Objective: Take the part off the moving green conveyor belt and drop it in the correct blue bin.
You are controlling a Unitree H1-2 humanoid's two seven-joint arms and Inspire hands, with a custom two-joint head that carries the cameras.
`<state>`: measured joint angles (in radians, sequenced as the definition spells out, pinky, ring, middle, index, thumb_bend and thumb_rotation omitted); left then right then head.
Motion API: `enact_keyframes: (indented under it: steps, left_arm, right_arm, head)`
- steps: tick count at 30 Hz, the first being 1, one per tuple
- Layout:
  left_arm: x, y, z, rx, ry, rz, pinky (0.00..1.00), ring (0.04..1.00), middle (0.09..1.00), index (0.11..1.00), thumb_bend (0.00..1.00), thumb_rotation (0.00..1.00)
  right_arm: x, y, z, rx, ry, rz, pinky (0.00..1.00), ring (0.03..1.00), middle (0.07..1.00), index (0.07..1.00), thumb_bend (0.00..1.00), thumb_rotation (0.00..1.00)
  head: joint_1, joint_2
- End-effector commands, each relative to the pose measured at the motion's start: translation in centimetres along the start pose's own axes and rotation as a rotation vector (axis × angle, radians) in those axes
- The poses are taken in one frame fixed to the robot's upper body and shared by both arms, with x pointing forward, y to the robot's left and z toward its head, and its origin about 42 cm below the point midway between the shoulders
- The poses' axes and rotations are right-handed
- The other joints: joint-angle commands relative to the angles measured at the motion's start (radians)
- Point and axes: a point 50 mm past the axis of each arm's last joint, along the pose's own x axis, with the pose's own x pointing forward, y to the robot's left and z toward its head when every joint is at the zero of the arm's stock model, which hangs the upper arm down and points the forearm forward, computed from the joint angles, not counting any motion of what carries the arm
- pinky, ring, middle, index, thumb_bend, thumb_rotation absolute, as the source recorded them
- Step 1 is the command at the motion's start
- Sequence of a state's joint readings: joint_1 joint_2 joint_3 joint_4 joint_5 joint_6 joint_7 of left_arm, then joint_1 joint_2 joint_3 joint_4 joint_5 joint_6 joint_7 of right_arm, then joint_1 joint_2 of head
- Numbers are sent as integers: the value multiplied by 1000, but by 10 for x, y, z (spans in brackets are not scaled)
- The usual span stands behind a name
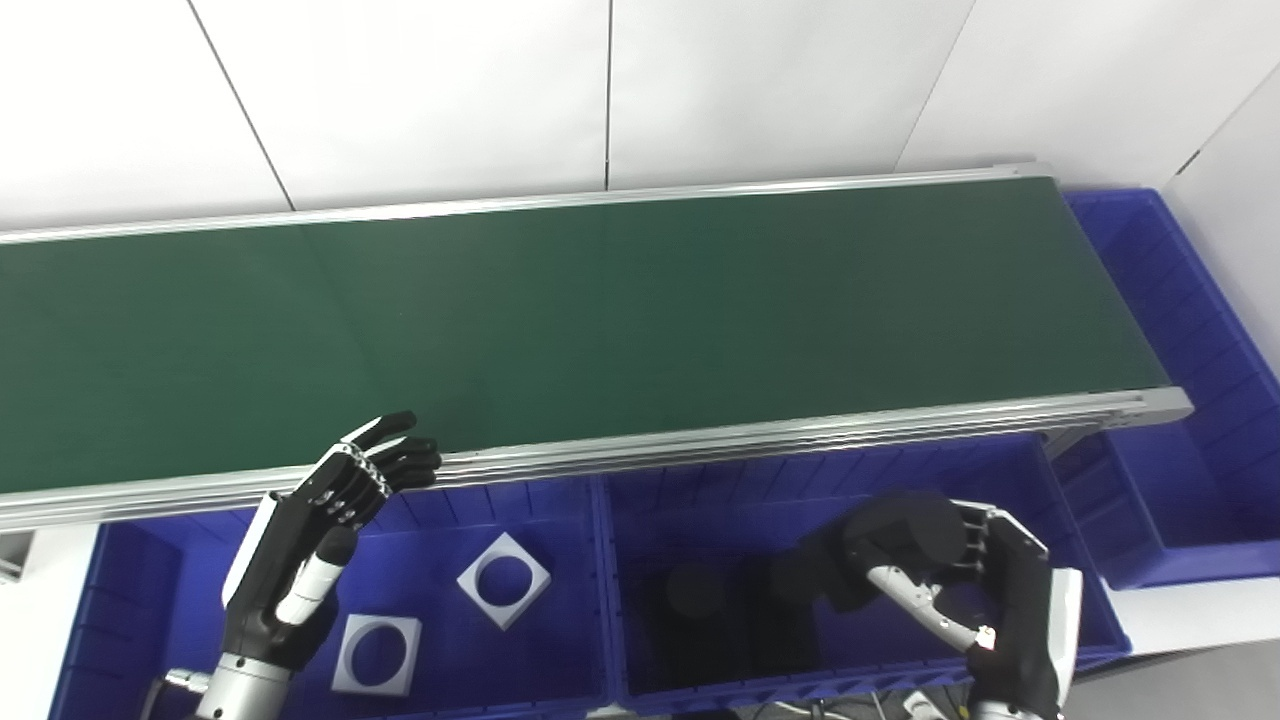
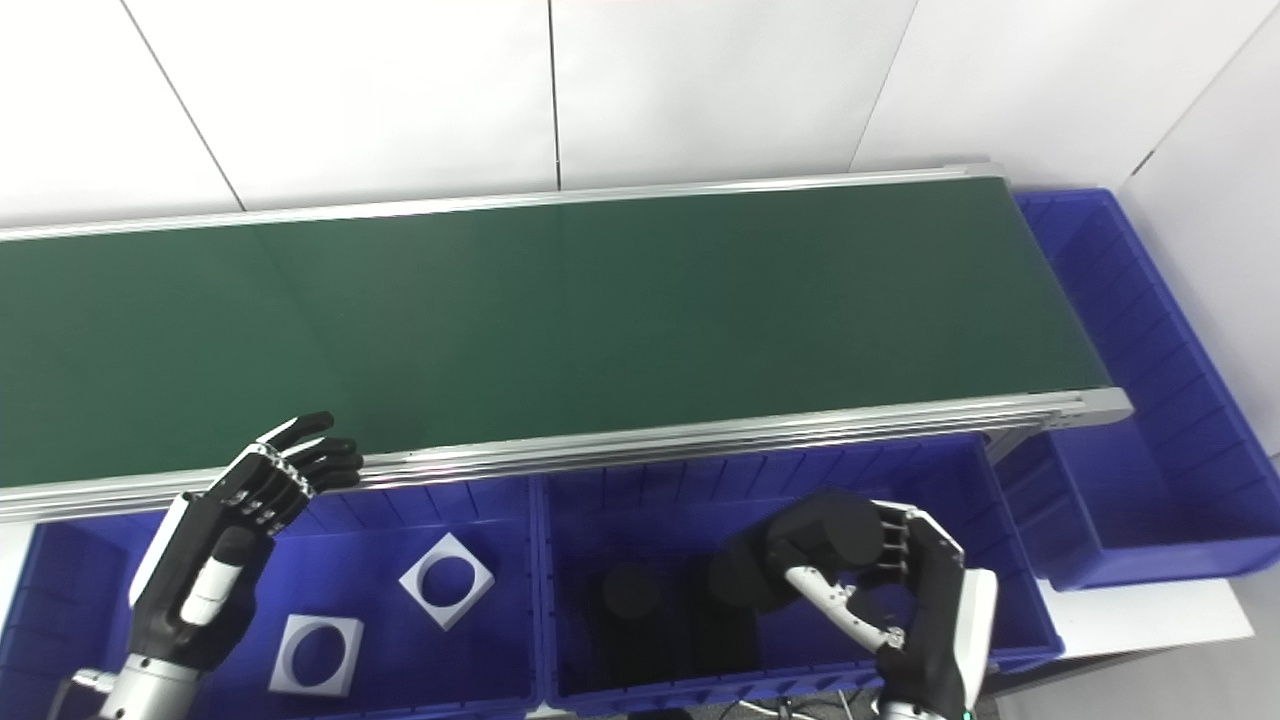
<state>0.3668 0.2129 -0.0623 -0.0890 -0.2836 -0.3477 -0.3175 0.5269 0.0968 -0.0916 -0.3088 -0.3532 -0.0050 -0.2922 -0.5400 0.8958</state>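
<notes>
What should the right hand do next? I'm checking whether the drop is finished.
Probably open the right hand: it is curled around a black part directly above the right blue bin, where other black parts already lie. The belt shows nothing to pick.

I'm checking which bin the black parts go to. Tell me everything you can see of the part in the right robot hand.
The part is matte black, apparently a short round cylinder on a flat square plate, though its dark surface hides detail. The right robot hand has its fingers curled around it, holding it above the right blue bin, where similar black parts lie. It touches nothing but the hand.
</notes>
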Motion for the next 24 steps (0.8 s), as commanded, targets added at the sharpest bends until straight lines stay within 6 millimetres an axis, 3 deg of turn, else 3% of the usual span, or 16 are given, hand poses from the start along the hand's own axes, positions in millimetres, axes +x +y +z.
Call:
enact_keyframes:
  steps: [1,10,24]
  left_arm:
    - [2,7,6,15,-31,-8,714,731,749,818,793,754]
    - [0,10,7,15,-19,0,712,725,743,812,819,751]
    - [-3,12,10,22,-18,-2,711,726,741,813,810,754]
  right_arm:
    - [4,-5,5,19,-62,-45,330,398,439,507,529,0]
    - [14,-11,-5,17,-26,-112,366,428,452,502,530,0]
    - [21,-10,-22,7,35,-171,319,397,433,504,530,0]
  head:
    - [0,-1]
    - [-4,-1]
    - [-1,7]
